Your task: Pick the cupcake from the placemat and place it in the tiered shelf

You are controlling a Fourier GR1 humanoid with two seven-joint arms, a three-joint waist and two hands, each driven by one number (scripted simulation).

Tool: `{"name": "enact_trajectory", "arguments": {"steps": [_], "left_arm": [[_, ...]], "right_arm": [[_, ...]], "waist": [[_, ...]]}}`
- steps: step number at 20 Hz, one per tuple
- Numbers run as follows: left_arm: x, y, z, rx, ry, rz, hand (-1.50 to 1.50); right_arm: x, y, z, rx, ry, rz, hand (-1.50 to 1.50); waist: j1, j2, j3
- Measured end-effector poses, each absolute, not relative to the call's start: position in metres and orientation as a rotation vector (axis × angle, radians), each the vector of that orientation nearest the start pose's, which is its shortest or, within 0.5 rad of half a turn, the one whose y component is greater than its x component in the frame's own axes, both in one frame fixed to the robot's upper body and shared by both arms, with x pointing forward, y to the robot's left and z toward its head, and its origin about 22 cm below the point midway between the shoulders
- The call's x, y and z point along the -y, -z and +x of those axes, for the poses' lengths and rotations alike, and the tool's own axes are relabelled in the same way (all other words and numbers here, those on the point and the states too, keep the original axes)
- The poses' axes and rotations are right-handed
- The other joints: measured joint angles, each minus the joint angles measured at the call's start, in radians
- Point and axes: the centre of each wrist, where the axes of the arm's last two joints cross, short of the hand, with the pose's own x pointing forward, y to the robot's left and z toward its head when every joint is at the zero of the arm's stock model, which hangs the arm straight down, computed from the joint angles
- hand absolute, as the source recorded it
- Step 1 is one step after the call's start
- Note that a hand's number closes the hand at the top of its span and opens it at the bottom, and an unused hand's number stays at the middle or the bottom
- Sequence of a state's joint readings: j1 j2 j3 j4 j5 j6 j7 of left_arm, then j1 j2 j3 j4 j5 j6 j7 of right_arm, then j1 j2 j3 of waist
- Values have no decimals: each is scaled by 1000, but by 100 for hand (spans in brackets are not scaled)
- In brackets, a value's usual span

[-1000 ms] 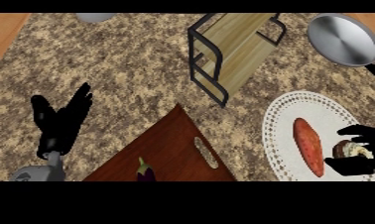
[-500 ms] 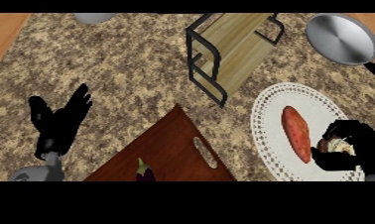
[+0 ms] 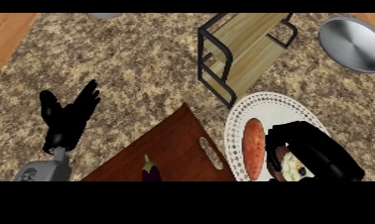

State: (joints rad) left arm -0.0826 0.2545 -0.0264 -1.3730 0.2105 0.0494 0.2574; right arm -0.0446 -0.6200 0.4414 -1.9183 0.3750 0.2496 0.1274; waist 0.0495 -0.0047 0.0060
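Cupcake [image 3: 293, 168] sat at the near right, on the white lacy placemat [image 3: 275, 104], just right of an orange oblong item [image 3: 253, 146] lying with its long axis near-to-far. Right hand [image 3: 319, 151] was directly over the cupcake, fingers curled down round it from the far and right sides, hiding most of it; judged as a closed hold on it, though contact at the base was hidden. Tiered shelf [image 3: 245, 49] stood farther away and to the left of that hand, well apart, so the coming move would run far-left. Right hand was much the nearer. Left hand [image 3: 70, 114] rested at the near left, fingers straight, holding nothing.
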Motion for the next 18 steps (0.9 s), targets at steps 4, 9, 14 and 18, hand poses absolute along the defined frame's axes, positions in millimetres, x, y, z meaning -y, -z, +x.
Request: {"name": "enact_trajectory", "arguments": {"steps": [4,9,14,18], "left_arm": [[-291,15,253,1186,-21,87,0],[-299,15,248,1179,-42,102,0],[-298,14,250,1182,-37,95,0],[-297,10,254,1174,-29,92,0]], "right_arm": [[240,-139,213,1702,-1393,-112,150],[273,-206,220,1863,-1337,-94,150],[300,-269,230,1932,-1252,-128,150],[311,-310,244,1943,-1192,-166,150]], "waist": [[-32,-5,1],[-53,-6,2],[-51,-4,0],[-40,-1,-1]]}}
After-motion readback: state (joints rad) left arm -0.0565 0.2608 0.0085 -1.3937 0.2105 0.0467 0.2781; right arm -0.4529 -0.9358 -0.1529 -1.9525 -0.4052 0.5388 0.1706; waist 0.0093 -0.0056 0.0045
